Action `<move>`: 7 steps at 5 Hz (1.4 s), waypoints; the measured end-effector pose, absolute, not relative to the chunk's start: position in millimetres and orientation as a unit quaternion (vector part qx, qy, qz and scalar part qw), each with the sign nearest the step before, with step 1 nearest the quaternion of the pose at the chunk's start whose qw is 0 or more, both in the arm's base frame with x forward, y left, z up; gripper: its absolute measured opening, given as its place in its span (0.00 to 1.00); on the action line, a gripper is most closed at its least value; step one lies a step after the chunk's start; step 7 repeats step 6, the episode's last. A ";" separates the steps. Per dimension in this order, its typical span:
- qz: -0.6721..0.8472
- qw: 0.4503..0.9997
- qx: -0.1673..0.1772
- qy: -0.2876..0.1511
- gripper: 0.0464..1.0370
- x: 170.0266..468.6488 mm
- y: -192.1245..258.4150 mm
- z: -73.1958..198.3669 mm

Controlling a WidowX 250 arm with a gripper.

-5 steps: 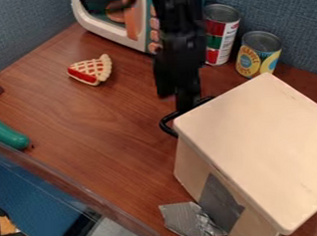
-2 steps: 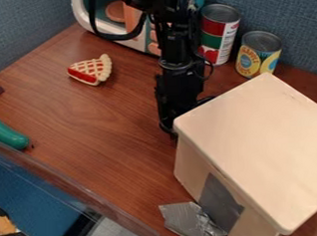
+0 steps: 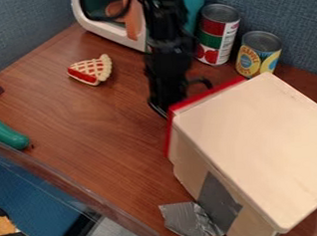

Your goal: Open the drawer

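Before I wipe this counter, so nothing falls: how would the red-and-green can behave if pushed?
The red-and-green can stands upright and is taller than wide, so a high push would probably tip it. Its round wall suggests it would roll once down.

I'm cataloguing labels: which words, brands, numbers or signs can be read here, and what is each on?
No text can be quoted with certainty.
Metal can with a yellow-and-blue label: lettering, too small to read surely.
Metal can with a red, green and white label: print, too small to read.
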State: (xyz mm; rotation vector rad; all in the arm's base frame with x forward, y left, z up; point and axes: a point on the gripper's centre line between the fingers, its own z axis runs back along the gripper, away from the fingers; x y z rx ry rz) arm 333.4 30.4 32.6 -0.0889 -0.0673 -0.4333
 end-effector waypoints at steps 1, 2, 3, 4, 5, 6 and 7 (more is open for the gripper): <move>-0.183 0.982 -0.035 -0.039 0.08 342.6 68.4 40.4; -0.145 0.988 -0.038 -0.030 0.13 342.8 100.9 34.9; -0.160 0.986 -0.052 0.008 0.36 342.5 107.9 31.4; -0.214 0.974 -0.076 0.005 0.68 339.9 97.9 36.1; -0.271 0.958 -0.079 -0.043 0.93 339.2 89.1 88.4; -0.295 0.952 -0.058 -0.059 0.96 330.6 104.8 138.6; -0.295 0.952 -0.058 -0.059 0.96 330.6 104.8 138.6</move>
